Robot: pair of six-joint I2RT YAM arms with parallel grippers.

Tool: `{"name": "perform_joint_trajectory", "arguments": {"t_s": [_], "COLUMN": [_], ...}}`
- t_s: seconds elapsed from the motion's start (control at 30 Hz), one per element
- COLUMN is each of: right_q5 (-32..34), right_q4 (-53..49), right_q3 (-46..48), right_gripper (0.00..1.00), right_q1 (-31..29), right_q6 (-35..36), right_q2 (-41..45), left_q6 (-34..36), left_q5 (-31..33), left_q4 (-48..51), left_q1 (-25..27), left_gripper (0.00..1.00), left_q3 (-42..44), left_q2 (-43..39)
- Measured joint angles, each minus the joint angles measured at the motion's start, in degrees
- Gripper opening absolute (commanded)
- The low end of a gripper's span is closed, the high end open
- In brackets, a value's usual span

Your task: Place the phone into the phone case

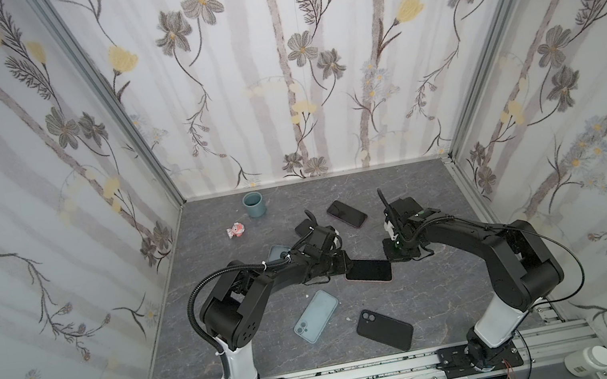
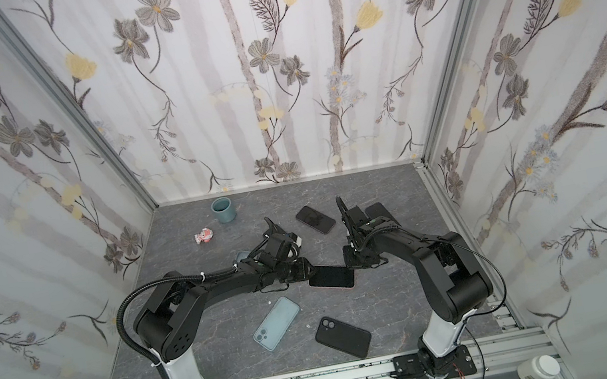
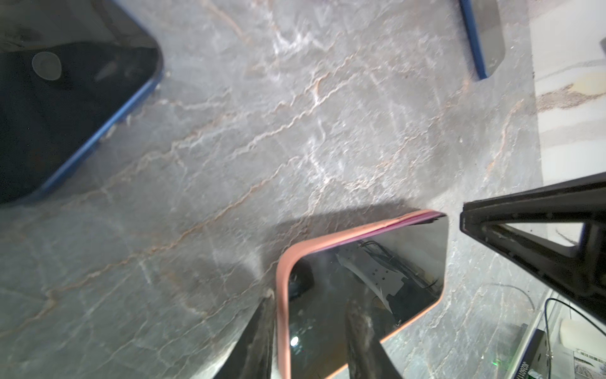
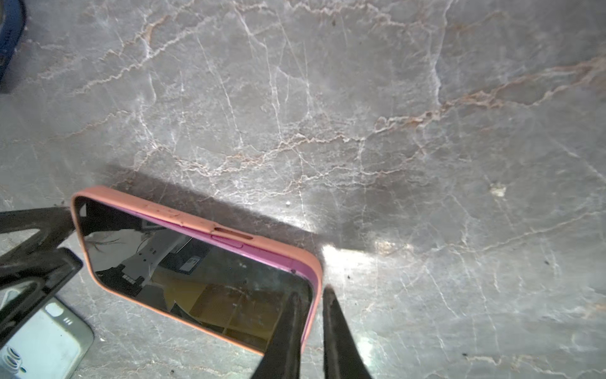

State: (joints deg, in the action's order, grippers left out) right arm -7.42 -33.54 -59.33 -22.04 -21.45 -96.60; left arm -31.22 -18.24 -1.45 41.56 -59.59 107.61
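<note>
Soft, even light in both top views; harder contrast and partial blur at the wrists.

In both top views diffuse brightness fills the enclosure, the wide lens splays the floral walls (image 1: 294, 74) toward the frame edges, and the arms cast only faint shadows on the grey marbled worktop (image 1: 438, 293). In the left wrist view the blue-edged phone (image 3: 65, 108) is out of focus and the left end effector (image 3: 311, 297) looks smeared. In the right wrist view the pink-cased phone (image 4: 196, 269) throws a hard dark shadow, a white glare patch burns beside its corner, and its glossy screen mirrors the rig.
</note>
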Motion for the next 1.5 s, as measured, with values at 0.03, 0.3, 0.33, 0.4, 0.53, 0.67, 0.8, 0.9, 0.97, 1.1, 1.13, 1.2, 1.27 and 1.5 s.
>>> {"name": "perform_joint_trajectory", "arguments": {"t_s": [0.03, 0.3, 0.33, 0.4, 0.53, 0.67, 0.8, 0.9, 0.97, 1.1, 1.13, 1.2, 1.27, 1.5], "right_q5": [-0.33, -2.34, -2.29, -2.27, -2.25, -1.49, -0.28, 0.57, 0.79, 1.25, 1.33, 1.6, 2.01, 2.84], "right_q4": [-0.02, -0.09, -0.22, -0.46, -0.83, -0.5, -0.02, 0.85, 0.96, 1.01, 0.94, 0.5, -0.07, -3.67], "right_q3": [0.0, -0.61, -0.74, -0.87, -0.81, -0.48, -0.13, 0.24, 0.24, 0.24, 0.13, -0.28, -0.79, -4.5], "right_gripper": [0.14, 0.09, 0.09, 0.09, 0.09, 0.09, 0.09, 0.09, 0.08, 0.09, 0.09, 0.09, 0.09, 0.26], "right_q1": [0.04, 0.37, 0.39, 0.42, 0.24, -0.37, -1.11, -1.53, -1.68, -1.88, -1.92, -2.05, -2.27, -4.15], "right_q6": [0.11, 1.33, 1.62, 1.66, 2.14, 2.49, 2.49, 2.49, 2.49, 2.49, 2.47, 2.47, 2.45, 2.38], "right_q2": [-0.44, -2.54, -2.73, -3.17, -4.02, -4.24, -4.52, -5.07, -5.09, -5.09, -5.09, -5.09, -5.05, -2.1], "left_q6": [0.0, 0.2, 0.2, 0.24, 0.44, 0.83, 0.83, 0.83, 0.83, 0.83, 0.83, 0.83, 0.83, 0.87], "left_q5": [0.0, -0.26, -0.33, -0.44, -0.48, -0.5, -0.9, -0.9, -0.87, -0.87, -0.87, -0.87, -0.87, -0.24], "left_q4": [0.09, 0.13, 0.11, -0.02, -0.2, -0.46, -1.29, -1.6, -1.73, -1.81, -1.81, -1.81, -1.81, 0.74], "left_q1": [0.0, -0.04, -0.04, -0.04, -0.04, -0.04, -0.04, -0.04, -0.04, -0.04, -0.04, -0.04, -0.04, -0.57], "left_gripper": [0.35, 0.35, 0.35, 0.35, 0.35, 0.35, 0.35, 0.34, 0.34, 0.34, 0.34, 0.34, 0.34, 0.35], "left_q3": [0.31, 0.7, 0.7, 0.7, 0.7, 0.7, 0.7, 0.79, 0.81, 0.9, 0.9, 0.9, 0.9, -1.09], "left_q2": [0.0, 0.44, 0.44, 0.55, 0.66, 0.79, 1.11, 1.16, 1.16, 1.16, 1.16, 1.16, 1.16, -1.27]}}
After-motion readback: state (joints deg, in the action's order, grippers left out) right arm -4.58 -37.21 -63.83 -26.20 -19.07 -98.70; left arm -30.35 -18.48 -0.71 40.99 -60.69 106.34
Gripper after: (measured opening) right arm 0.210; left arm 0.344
